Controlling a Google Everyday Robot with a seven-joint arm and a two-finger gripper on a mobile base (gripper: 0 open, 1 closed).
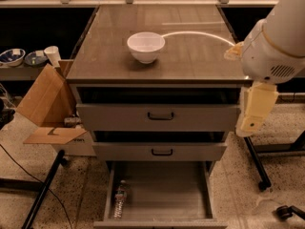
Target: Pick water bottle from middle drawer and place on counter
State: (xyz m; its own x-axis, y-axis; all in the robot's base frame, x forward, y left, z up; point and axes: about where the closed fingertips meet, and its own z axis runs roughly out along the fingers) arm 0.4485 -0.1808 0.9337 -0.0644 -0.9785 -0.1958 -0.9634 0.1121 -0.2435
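Grey metal drawer [164, 187] stood pulled out at the foot of the cabinet. Its floor was bare but for the water bottle [119, 199], which lay on its side lengthwise along the left wall, either just beside it or touching; could not tell which. Claw [255, 111] hung off the right side of the cabinet, level with the upper of the two slightly open drawer fronts [159, 116], well apart from the bottle and higher. It was wide open; nothing was seen in it. Counter [200, 61] carried a white bowl [146, 46] left of centre, with bare top to its right. Judged the step in hand to be the reach, with no part of the task yet done. To do it well, the claw would need to swing left and down in front of the slightly open fronts, then drop into the drawer from above. It should turn to close across the bottle's narrow width near mid-length. The wall left little room on that side, so a slightly inboard approach looked safer. The bottle looked light and round, likely to roll or crush, so a gentle squeeze seemed wise. Lifting should go straight up and outward, clear of the fronts. Best set down on the bare right part of the counter, away from the bowl.
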